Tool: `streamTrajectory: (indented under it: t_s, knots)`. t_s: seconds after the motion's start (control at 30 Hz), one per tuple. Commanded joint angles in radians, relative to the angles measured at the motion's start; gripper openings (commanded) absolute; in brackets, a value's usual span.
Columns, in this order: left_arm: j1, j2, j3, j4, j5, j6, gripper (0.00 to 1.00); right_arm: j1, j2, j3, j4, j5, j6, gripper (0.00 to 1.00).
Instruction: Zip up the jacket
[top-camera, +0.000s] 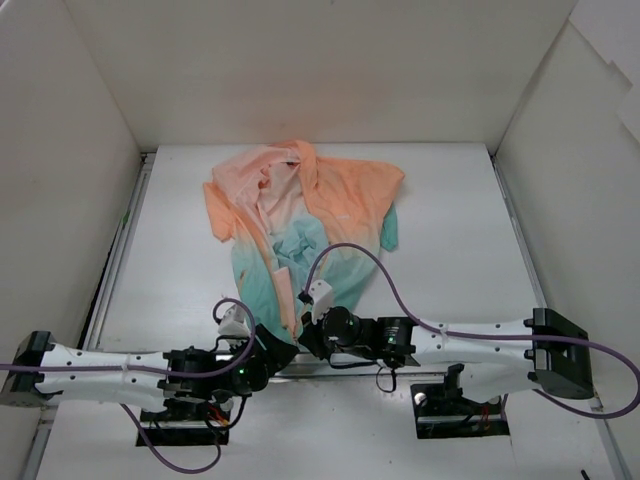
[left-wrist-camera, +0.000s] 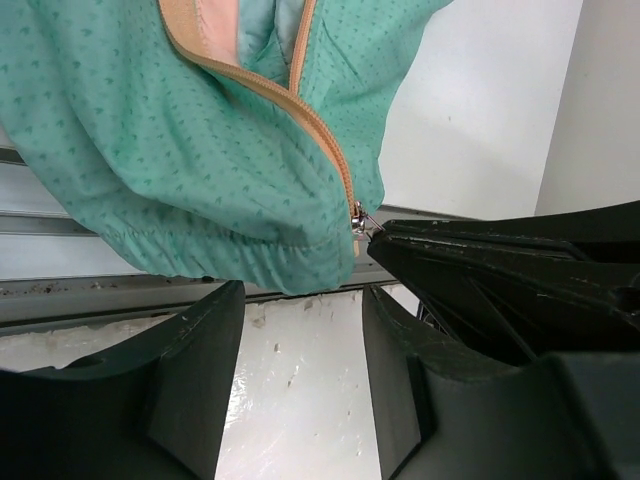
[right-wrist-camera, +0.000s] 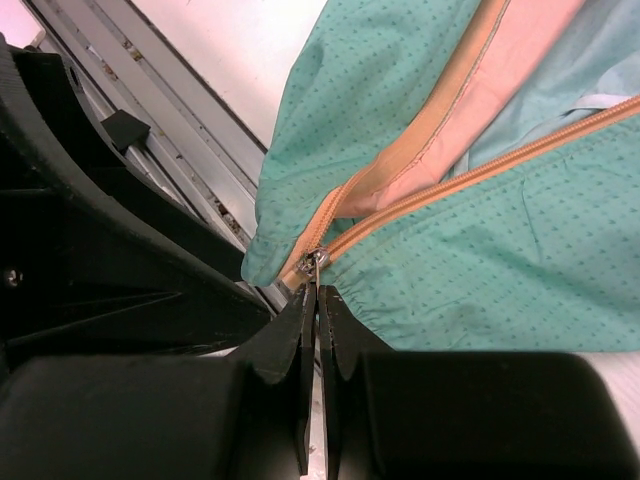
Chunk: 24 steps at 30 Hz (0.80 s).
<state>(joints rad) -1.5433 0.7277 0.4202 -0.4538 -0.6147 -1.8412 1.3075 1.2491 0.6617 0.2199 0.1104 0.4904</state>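
White walls box in a white table, and the jacket lies spread across the middle of it. Its peach-orange collar is at the far side, and its mint-teal hem is drawn to the near edge, where both arms meet. The front is parted over most of its length, showing a paler lining. The two orange-trimmed zipper edges run down and converge only at the very bottom of the hem. The right gripper comes in from the right with its fingers pressed tight together. Their tips pinch the small metal zipper pull, right where the two orange edges join. The teal hem bunches just above those tips and hangs a little over the metal rail along the table's near edge. The left gripper sits just beside it on the left, low at the hem, with its jaws spread apart. From its wrist view the gathered teal edge hangs beyond the gap between the two fingers, and neither finger visibly touches the cloth. The dark tip of the right gripper shows at the pull on the right of that view. Purple cables loop up from both arms, the right one arching over the lower part of the jacket.
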Motion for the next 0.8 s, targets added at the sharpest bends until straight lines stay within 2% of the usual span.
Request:
streamTrajectory:
  t_s: [0.0,0.23,0.47,0.57,0.77]
  knots:
    - [-0.023,0.007,0.020,-0.011,-0.085,-0.065,0.46,0.016,-0.010,-0.005,0.045,0.055,0.037,0.00]
    - [-0.032,0.024,0.022,0.000,-0.100,-0.075,0.49,0.045,-0.031,-0.024,0.047,0.058,0.057,0.00]
    - [-0.032,0.032,0.011,0.015,-0.094,-0.075,0.37,0.056,-0.062,-0.042,0.052,0.061,0.066,0.00]
    - [-0.032,0.035,0.011,0.017,-0.089,-0.078,0.28,0.055,-0.077,-0.042,0.052,0.061,0.065,0.00]
    - [-0.032,0.041,0.008,0.024,-0.083,-0.073,0.26,0.056,-0.082,-0.034,0.061,0.051,0.062,0.00]
